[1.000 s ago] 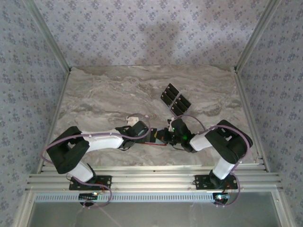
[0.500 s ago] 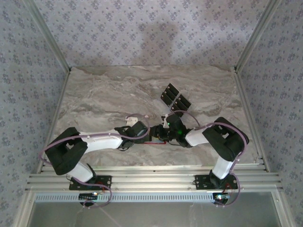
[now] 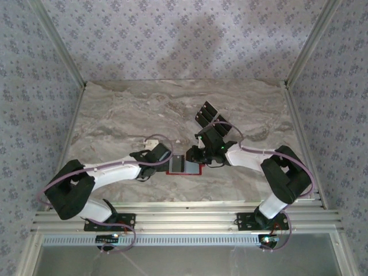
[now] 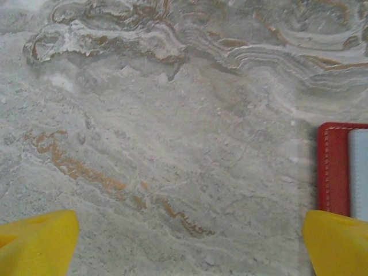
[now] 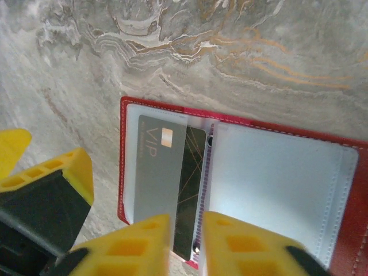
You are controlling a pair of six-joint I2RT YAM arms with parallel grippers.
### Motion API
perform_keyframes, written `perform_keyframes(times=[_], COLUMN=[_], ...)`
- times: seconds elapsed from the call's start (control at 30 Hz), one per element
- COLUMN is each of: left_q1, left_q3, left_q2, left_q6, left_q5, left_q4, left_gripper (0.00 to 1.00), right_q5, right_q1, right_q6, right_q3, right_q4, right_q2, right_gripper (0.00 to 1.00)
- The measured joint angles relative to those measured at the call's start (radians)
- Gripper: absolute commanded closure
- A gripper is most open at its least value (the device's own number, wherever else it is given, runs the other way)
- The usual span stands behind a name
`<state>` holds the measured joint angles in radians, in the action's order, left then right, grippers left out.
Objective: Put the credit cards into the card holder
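Observation:
The card holder [image 3: 185, 165] lies open and flat on the table, red-edged with a pale inside [image 5: 276, 178]. One black credit card [image 5: 167, 172] marked VIP sits partly tucked in its left pocket. Several more credit cards [image 3: 211, 119] lie in a cluster farther back. My right gripper [image 5: 188, 241] hovers over the holder's far edge. Its jaws stand a narrow gap apart, above the card's end, gripping nothing. My left gripper [image 4: 190, 247] is wide open over bare table just left of the holder's red edge [image 4: 334, 169].
The marble-patterned table [image 3: 126, 115] is walled by patterned panels on three sides. A metal rail [image 3: 184, 218] runs along the near edge by the arm bases. One yellow finger [image 5: 52, 178] of the left gripper stands close to the holder's left side.
Both grippers have risen a little, leaving more of the card holder in view with the card in it. The right jaws opened, then narrowed. The left arm drew back to the left.

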<state>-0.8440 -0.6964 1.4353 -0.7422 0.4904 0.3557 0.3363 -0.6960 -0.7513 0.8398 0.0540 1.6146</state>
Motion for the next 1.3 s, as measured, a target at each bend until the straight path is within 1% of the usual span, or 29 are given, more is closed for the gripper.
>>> perform_keyframes(times=[0.1, 0.2, 0.53, 1.3], left_q1=[0.001, 0.001, 0.001, 0.0], left_q3=[0.004, 0.013, 0.019, 0.024], left_q2=[0.017, 0.036, 0.059, 0.072], left_q6=[0.0, 0.0, -0.001, -0.001], left_q5=[0.0, 0.0, 0.0, -0.004], left_q4=[0.008, 0.009, -0.004, -0.031], left_gripper=[0.0, 0.0, 0.0, 0.0], right_q5=[-0.016, -0.023, -0.03, -0.027], right_q1=[-0.013, -0.028, -0.044, -0.086], right_q6=[0.035, 0.055, 0.089, 0.095], right_q3=[0.046, 0.076, 0.135, 0.245], right_q4=[0.053, 0.091, 0.142, 0.179], right_q2=[0.035, 0.074, 0.169, 0.25], right_gripper=[0.91, 0.93, 0.93, 0.94])
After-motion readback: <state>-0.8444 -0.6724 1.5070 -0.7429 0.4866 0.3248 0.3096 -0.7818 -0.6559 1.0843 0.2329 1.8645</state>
